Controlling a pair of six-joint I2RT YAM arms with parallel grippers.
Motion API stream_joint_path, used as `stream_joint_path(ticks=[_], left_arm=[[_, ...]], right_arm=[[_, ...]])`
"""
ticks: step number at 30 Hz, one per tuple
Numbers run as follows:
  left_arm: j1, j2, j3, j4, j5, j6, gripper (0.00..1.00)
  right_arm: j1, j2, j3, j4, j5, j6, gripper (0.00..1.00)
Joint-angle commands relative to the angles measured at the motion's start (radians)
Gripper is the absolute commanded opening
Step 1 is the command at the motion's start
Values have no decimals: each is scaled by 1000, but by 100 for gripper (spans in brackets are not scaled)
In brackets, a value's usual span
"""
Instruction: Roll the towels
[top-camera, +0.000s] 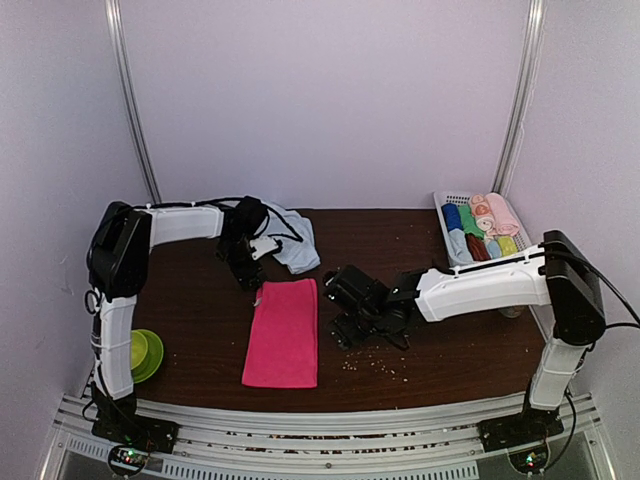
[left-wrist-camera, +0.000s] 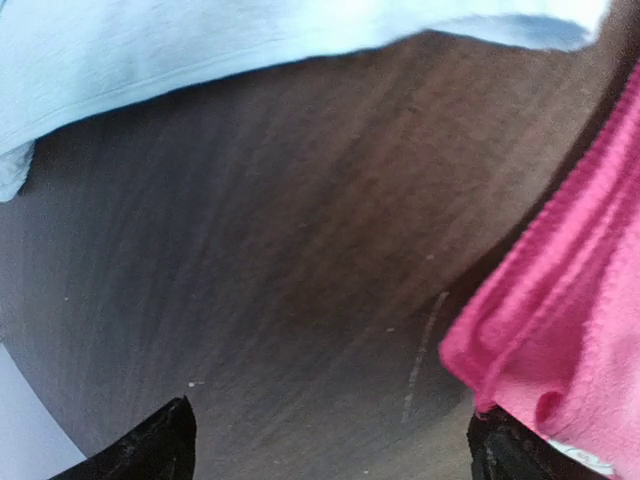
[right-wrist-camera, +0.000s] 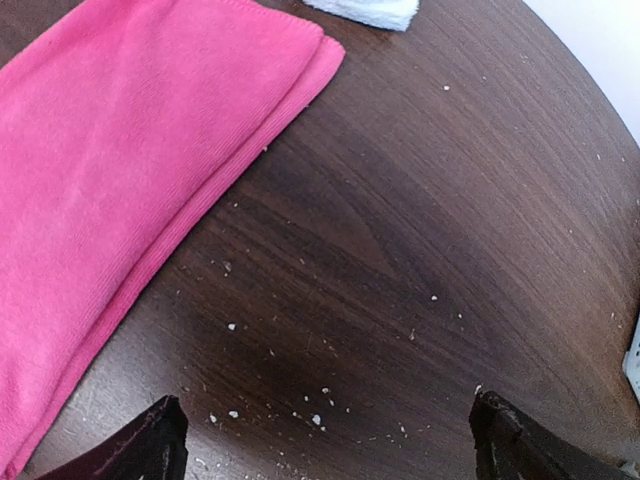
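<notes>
The towels number two: a magenta-pink towel (top-camera: 283, 333) lies folded flat as a long rectangle on the counter (top-camera: 400, 240), left of centre and running near to far. A pale blue towel (top-camera: 293, 243) sits crumpled just beyond the pink one's far end, with a strip of bare wood between them. There are two arms. The left arm (top-camera: 180, 225) reaches in from the left, and the left jaws stand wide apart over that strip by the pink towel's far left corner, with nothing between them. The right arm (top-camera: 480, 285) stretches in from the right, and the right jaws are also spread wide and empty, low over bare wood just right of the pink towel. One white basket (top-camera: 441, 201) at the far right corner holds small cloth rolls (top-camera: 480, 230) in several colours, packed too tightly for a sure count. One green bowl (top-camera: 148, 354) sits at the near left edge. The counter is dark brown wood grain, with pale crumbs (top-camera: 375, 365) scattered near the right jaws. Plain pale walls enclose it, with two metal uprights (top-camera: 131, 100) at the back and ribbed metal rails (top-camera: 330, 420) along the near edge.
</notes>
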Motion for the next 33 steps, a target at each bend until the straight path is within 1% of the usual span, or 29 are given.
stream_joint_path(ticks=[1, 2, 7, 10, 12, 16, 18, 21, 24, 26, 29, 33], left_arm=[[62, -174, -93, 127, 23, 32, 98], [65, -207, -148, 163, 57, 51, 98], [66, -555, -499, 350, 236, 211, 98], [66, -729, -706, 457, 338, 294, 98], [64, -825, -807, 486, 409, 342, 98], [42, -1001, -959, 491, 469, 432, 98], [3, -1091, -1042, 490, 470, 480, 98], [-96, -1224, -1155, 497, 429, 526, 98], [-184, -1319, -1228, 509, 377, 524, 98], [-246, -1351, -1256, 521, 342, 509, 97], [-332, -1336, -1280, 541, 278, 509, 96], [-456, -1195, -1288, 617, 167, 504, 93]], right_arm=[[16, -52, -43, 113, -46, -178, 100], [23, -55, -56, 142, -51, -215, 99], [81, -53, -121, 289, -50, -342, 100], [122, -49, -171, 399, -16, -391, 99], [144, -56, -215, 478, 0, -421, 100], [188, -74, -298, 607, 1, -460, 100], [214, -78, -312, 638, 6, -468, 100], [266, -66, -319, 671, 45, -488, 99], [313, -60, -335, 712, 96, -515, 100], [331, -67, -356, 741, 106, -521, 100], [339, -85, -384, 752, 105, -517, 100], [339, -107, -406, 738, 104, -515, 100]])
